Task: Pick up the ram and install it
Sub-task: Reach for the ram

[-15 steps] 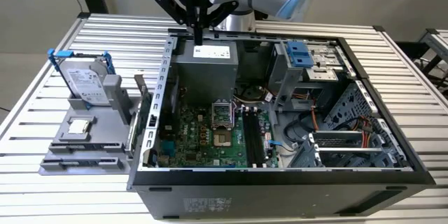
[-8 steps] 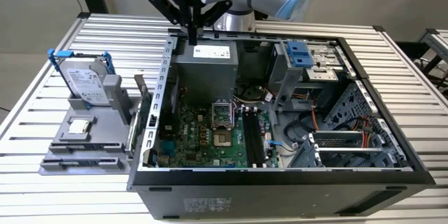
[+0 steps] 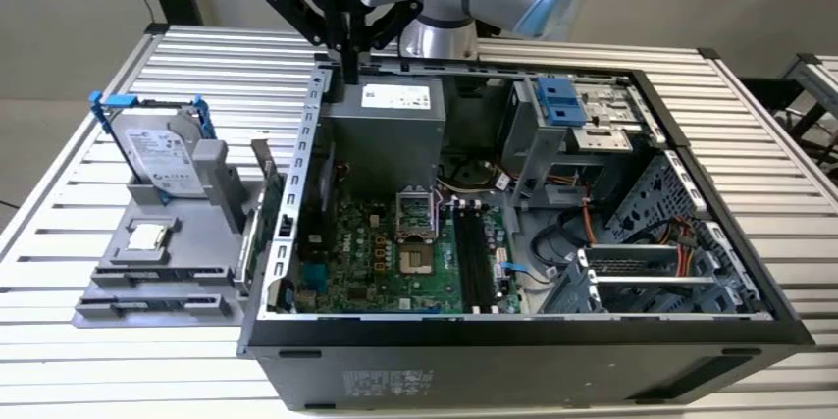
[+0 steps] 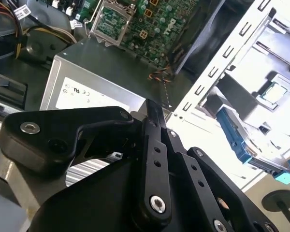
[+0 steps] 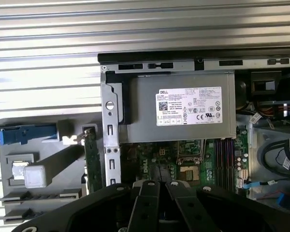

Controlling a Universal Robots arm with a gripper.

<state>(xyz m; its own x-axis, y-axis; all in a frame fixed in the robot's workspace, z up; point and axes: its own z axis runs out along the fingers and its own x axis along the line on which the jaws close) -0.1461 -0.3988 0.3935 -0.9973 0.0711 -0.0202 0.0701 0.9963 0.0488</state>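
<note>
The pincer [image 3: 349, 74] hung with its fingers pressed together, empty, above the power supply [image 3: 387, 130] at the rear of the open computer case [image 3: 524, 350]. The ram [image 3: 273, 228] stood on edge in the grey holder [image 3: 171, 277] just outside the case wall, well apart from the pincer.

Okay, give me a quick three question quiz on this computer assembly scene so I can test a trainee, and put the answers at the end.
1. True or false: the gripper is holding the ram.
2. Multiple choice: the ram stands on edge
A) at the gray fixture, beside the case
B) flat on the slatted table
C) in a drive bay
3. Short answer: which boxed silver part inside the case is the gripper nearest to?

Key: 1 false; 2 A; 3 the power supply.
</note>
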